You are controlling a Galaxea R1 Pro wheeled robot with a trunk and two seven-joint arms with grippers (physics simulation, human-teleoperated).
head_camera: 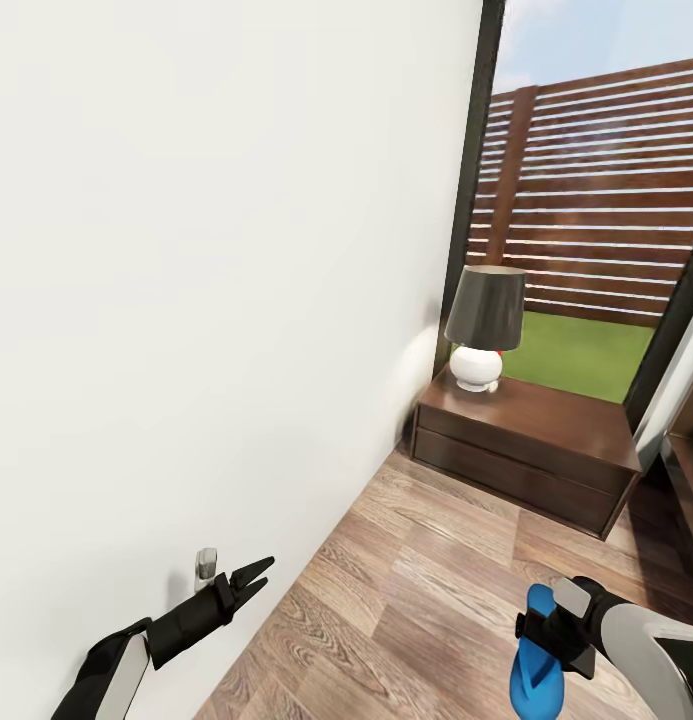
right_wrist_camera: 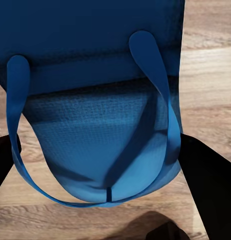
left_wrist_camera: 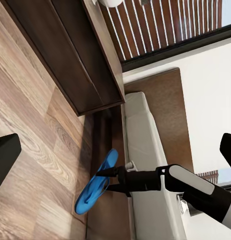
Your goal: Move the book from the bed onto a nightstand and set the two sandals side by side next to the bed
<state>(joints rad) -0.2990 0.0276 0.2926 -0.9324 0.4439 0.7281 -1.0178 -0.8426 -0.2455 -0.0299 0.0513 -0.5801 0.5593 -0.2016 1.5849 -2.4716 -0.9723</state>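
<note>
No readable writing anywhere that I can spot. Count so far: one blue sandal, one nightstand, one lamp with a black shade and round white base sitting on the nightstand's top near its wall-side corner. The right tool is clamped on the sandal, holding it up off the wood floor well in front of the nightstand; the right wrist view shows the sole and both straps between the dark fingers. The left tool is empty with its jaws spread, right up against the white wall, also well short of the nightstand. Plenty of bare floor between both tools and the nightstand. In the left wrist view the bed edge runs just past the nightstand's end.
</note>
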